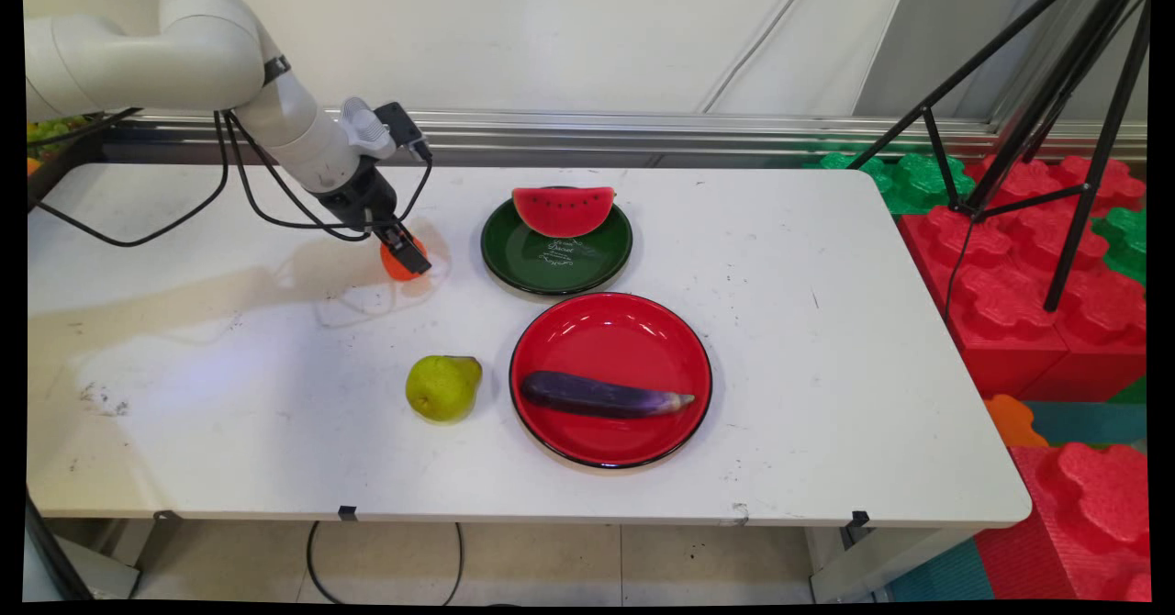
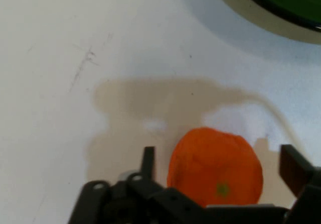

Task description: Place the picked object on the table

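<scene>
My gripper (image 1: 404, 252) is down at the table, left of the green plate (image 1: 514, 266). Its fingers stand open on either side of an orange (image 2: 215, 166), which rests on the white table; in the hand view a gap shows between the fruit and each fingertip (image 2: 148, 158). In the main view the orange (image 1: 397, 264) is partly hidden behind the black fingers. A watermelon slice (image 1: 563, 209) lies on the green plate's far side.
A red plate (image 1: 606, 326) in front of the green one carries a purple eggplant (image 1: 601, 395). A green pear (image 1: 442, 386) lies on the table left of the red plate. A black tripod (image 1: 1028, 110) and red and green foam blocks (image 1: 1019, 266) stand off the table's right end.
</scene>
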{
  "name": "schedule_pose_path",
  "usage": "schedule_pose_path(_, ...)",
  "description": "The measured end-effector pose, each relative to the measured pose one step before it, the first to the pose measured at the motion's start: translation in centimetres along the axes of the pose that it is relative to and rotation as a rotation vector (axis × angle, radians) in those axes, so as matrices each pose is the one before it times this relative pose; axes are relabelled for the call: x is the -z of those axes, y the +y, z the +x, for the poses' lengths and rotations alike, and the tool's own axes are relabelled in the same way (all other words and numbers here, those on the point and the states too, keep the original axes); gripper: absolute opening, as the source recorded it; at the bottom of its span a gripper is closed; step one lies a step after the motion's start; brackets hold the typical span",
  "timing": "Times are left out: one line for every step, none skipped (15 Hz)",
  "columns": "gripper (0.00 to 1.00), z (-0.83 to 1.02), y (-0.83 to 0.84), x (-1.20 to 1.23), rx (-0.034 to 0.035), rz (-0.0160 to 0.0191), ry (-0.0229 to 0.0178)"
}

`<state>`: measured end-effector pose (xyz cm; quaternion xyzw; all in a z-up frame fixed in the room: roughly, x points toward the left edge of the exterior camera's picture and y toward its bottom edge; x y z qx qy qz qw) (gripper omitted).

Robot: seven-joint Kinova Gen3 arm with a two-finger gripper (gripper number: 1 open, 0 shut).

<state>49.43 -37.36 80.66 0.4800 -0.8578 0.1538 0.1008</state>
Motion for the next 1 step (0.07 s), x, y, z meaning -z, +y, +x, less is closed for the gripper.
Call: schedule_pose_path(1.0, -0.04, -0.097, -0.057, -0.00474, -0.00114, 0.00237)
